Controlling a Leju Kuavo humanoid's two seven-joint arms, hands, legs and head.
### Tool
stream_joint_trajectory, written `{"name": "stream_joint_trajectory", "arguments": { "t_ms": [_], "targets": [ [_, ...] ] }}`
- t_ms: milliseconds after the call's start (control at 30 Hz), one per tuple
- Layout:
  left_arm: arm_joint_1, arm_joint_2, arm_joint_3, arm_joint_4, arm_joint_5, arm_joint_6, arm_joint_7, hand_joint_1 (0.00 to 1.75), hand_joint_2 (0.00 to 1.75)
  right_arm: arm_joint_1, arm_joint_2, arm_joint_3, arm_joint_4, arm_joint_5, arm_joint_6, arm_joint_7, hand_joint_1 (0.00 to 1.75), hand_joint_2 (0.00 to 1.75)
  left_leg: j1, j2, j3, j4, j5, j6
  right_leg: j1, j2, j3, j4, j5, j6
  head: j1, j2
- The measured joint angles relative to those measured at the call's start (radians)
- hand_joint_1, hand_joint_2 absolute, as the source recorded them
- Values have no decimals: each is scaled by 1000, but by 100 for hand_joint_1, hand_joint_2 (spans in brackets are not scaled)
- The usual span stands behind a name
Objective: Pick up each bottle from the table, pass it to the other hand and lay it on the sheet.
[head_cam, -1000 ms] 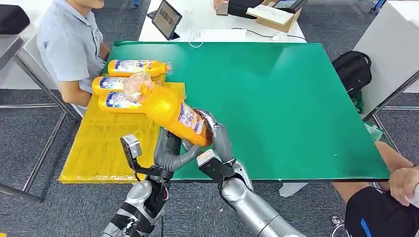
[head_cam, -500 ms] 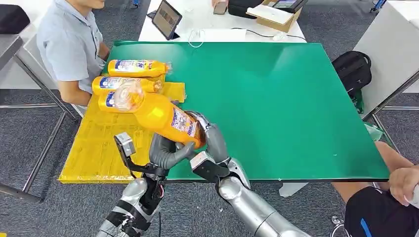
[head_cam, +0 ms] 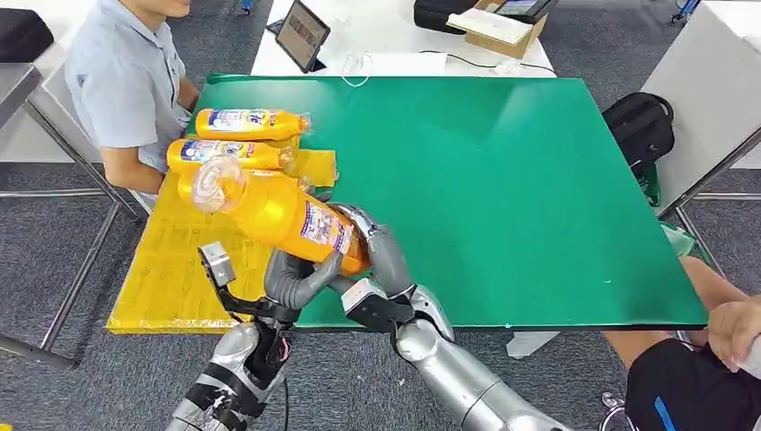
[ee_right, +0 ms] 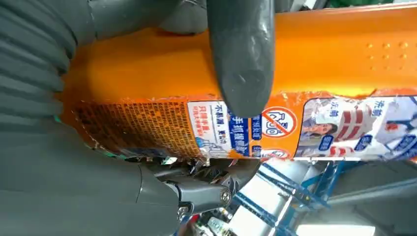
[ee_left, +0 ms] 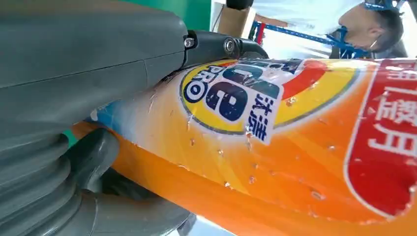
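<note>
We see the orange plastic bottle [head_cam: 285, 215] gripped by both our left hand [head_cam: 296, 278] and right hand [head_cam: 377, 256], fingers wrapped round it above the yellow sheet [head_cam: 179, 269]; three bottles already lie there, none left on the green worktop [head_cam: 502, 180].

Both robot hands [head_cam: 341, 265] grip an orange bottle [head_cam: 283, 215] above the yellow sheet [head_cam: 179, 260]
</note>
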Motion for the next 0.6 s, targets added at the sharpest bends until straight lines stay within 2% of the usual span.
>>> {"name": "stream_joint_trajectory", "arguments": {
  "t_ms": [367, 400, 600],
  "targets": [
    [-2, 17, 5, -1, 42, -65, 13, 175, 175, -29, 6, 13, 79, 57, 19, -4, 0, 175, 0, 0, 0, 0, 0, 0, 0, 0, 0, 0, 0, 0, 0, 0],
    [-1, 17, 7, -2, 46, -68, 14, 175, 175, -30, 6, 13, 79, 64, 15, -4, 0, 0, 0, 0, 0, 0, 0, 0, 0, 0, 0, 0, 0, 0, 0, 0],
    [0, 11, 13, -9, 94, -71, 51, 175, 175, -26, 6, 13, 66, 85, -76, -1, 0, 0, 0, 0, 0, 0, 0, 0, 0, 0, 0, 0, 0, 0, 0, 0]
  ]
}}
